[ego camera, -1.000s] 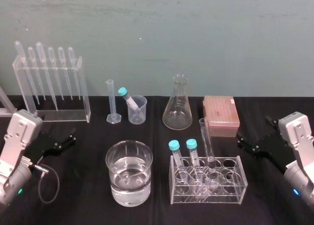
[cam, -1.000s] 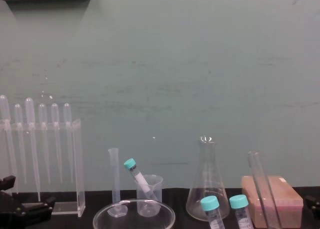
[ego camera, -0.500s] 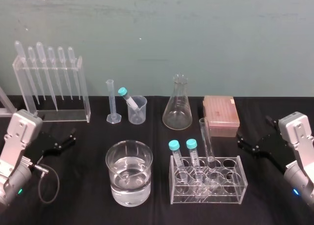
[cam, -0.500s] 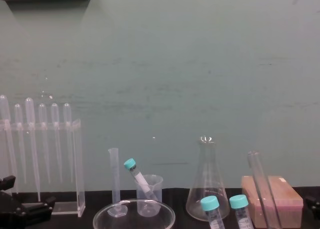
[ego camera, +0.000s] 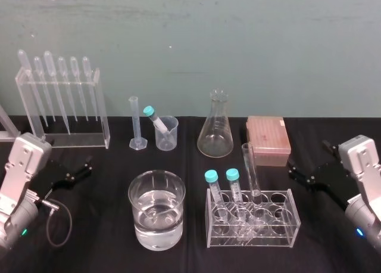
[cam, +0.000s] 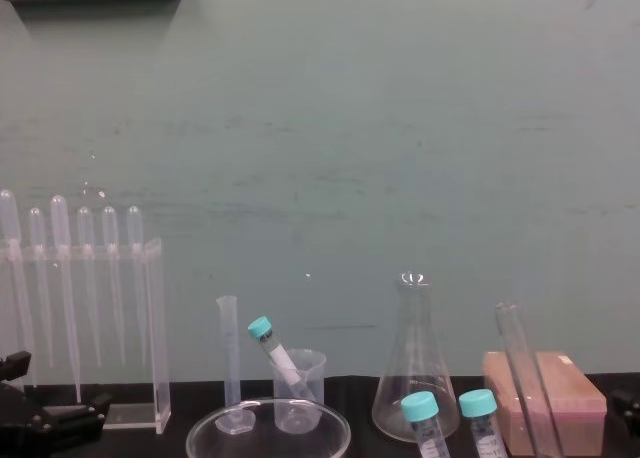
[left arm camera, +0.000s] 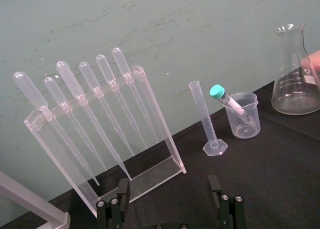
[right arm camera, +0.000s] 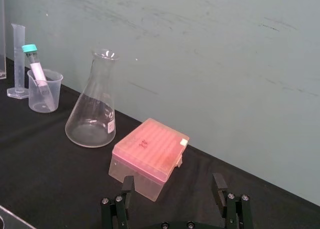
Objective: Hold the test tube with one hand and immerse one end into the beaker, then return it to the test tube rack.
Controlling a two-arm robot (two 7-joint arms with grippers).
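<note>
Head view: the test tube (ego camera: 250, 171), slim, clear, uncapped glass, stands in the transparent plastic rack (ego camera: 280, 228) beside two teal-capped tubes (ego camera: 221, 186). The round glass beaker (ego camera: 156, 210) of water sits left of the rack. My left gripper (ego camera: 88, 166) and right gripper (ego camera: 296, 171) lie well apart from them.
Left wrist view: my black fingers (left arm camera: 122, 189) are spread.
Right wrist view: likewise spread, gripping nothing.
Chest view: the test tube tilts slightly before a pink box (cam: 560, 398).
</note>
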